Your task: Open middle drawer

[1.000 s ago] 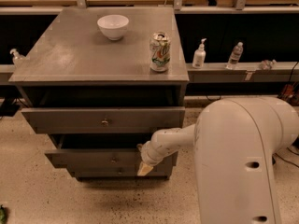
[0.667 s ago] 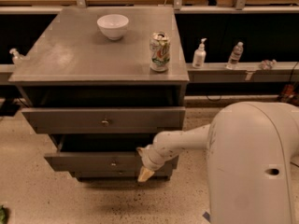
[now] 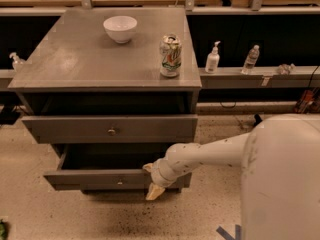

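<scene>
**Cabinet (image 3: 75, 64).** A bowl (image 3: 120, 28) stands toward the back of the top, left of centre. It is well clear of my work.

**Upper drawer (image 3: 60, 129).** This is the taller front with the brass knob. It stands out from the carcass and overhangs the space below.

**Middle drawer (image 3: 85, 179).** It sits under the upper drawer and is part-way out, with a dark gap behind its front. Its knob (image 3: 120, 182) is at centre and nothing touches it.

**Can (image 3: 170, 56).** It is upright near the right front edge of the top, almost directly above my working point.

**Claw (image 3: 154, 181).** It is against the middle drawer's front, to the right of the knob and short of the right end. I cannot tell whether it is clamped on the panel or only resting there. My arm (image 3: 210, 154) reaches in from the right.

**Assessment.** My hold is off-centre, so in my judgement a sideways or angled pull would skew the drawer on its runners.

**Recommendation.**
- Draw straight out, square to the front.
- Keep the pull level and slow.
- Keep the wrist below the upper drawer's overhang.
- Avoid any jolt to the cabinet, which could topple the can.
</scene>
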Robot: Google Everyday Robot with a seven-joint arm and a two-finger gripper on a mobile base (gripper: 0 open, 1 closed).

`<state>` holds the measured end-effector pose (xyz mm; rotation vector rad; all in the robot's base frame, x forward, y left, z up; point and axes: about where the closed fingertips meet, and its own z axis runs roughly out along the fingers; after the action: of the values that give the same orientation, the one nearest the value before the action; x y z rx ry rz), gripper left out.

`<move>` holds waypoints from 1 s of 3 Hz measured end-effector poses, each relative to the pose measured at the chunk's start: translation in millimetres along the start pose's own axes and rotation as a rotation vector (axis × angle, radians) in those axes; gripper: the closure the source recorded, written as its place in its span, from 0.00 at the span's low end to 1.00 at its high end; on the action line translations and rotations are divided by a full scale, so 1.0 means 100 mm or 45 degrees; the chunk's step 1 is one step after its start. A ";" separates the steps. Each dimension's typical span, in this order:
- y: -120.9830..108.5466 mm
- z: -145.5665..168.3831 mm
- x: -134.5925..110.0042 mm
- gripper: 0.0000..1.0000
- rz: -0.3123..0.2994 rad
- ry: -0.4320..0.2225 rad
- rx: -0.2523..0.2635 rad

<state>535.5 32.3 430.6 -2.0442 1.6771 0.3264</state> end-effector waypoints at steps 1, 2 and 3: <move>0.38 -0.45 -0.20 0.32 -0.060 -0.084 0.012; 0.63 -0.73 -0.26 0.32 -0.081 -0.128 0.013; 0.57 -0.84 -0.19 0.27 -0.091 -0.087 0.047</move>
<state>466.8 -1.6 499.8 -2.0375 1.5543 0.3341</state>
